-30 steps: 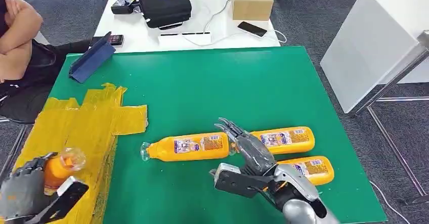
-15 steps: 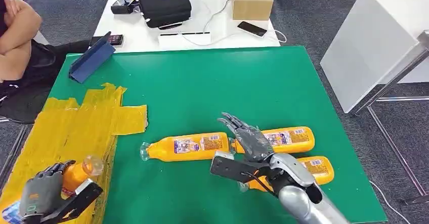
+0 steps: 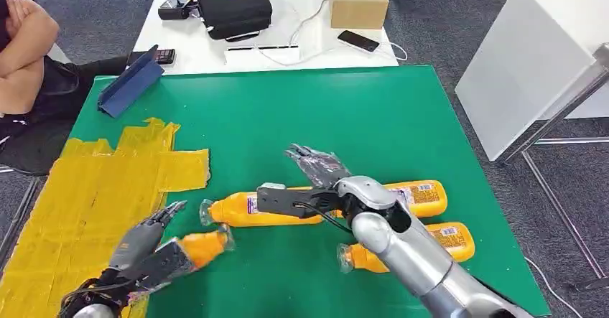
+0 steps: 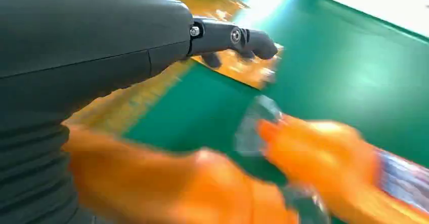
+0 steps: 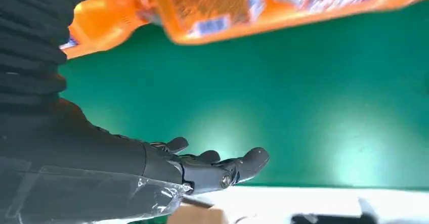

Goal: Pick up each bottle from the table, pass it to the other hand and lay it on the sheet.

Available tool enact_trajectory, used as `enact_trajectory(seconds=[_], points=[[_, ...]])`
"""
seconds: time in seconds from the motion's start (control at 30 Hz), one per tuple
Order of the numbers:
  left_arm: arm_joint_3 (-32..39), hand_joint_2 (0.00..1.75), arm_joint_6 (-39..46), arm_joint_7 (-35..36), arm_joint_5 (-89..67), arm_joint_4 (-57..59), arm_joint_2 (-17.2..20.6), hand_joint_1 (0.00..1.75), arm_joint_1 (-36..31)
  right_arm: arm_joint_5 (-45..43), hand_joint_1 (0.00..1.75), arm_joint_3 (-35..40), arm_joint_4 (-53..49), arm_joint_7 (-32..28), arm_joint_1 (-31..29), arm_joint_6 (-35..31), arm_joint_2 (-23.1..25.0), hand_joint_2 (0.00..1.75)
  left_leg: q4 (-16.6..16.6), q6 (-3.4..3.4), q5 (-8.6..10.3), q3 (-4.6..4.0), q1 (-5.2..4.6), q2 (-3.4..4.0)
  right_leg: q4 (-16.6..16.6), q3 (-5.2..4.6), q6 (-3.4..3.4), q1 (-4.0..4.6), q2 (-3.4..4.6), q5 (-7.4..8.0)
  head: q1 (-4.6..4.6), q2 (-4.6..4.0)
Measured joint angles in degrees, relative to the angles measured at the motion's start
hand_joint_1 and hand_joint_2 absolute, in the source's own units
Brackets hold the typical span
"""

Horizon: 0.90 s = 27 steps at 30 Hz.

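Observation:
My left hand holds an orange bottle low over the green table, just past the edge of the yellow sheet; its neck points right. The left wrist view shows that bottle blurred under the palm, one finger stretched out. Three more orange bottles lie on the table: one in the middle, one at right, one nearer me. My right hand hovers open over the middle bottle, fingers spread and holding nothing, as its fingers show in the right wrist view.
A blue folded case lies at the table's far left corner. Behind it a white table carries a black bag, a cardboard box and a phone. A person sits at the left. A white cabinet stands at right.
My left hand has carried its bottle from upright over the yellow sheet rightward and tipped it flat over the green table. My right hand has moved down and left over the middle bottle.

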Motion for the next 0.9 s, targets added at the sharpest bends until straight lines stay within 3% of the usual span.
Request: enact_trajectory(seconds=[0.4,0.63,0.9], points=[[-5.68,0.00,-2.66,-0.83,8.08,-1.53,0.20,0.00,-1.88,-0.90,0.00,4.08,13.04,-0.46,-4.08,0.18,6.51,1.75,0.00,0.00,0.00,-0.02,-0.01,-0.01,0.00,-0.01,0.00,-0.01,0.00,0.00,0.00,0.00],[-6.49,0.00,-1.46,-0.04,8.02,-1.79,0.22,0.00,-2.22,-0.98,0.00,5.31,15.27,-0.24,-4.47,1.66,7.23,1.75,0.00,0.00,0.00,-0.02,-0.01,0.00,0.00,-0.02,0.00,-0.01,0.00,0.00,0.00,0.00],[-3.30,0.00,-0.65,-0.22,19.07,-4.15,-2.10,0.00,-2.17,5.09,0.00,8.94,22.39,-1.73,-4.32,0.42,7.08,1.75,0.00,0.00,0.00,-0.02,-0.01,-0.01,-0.01,-0.02,0.00,-0.02,-0.01,0.00,0.00,0.00]])
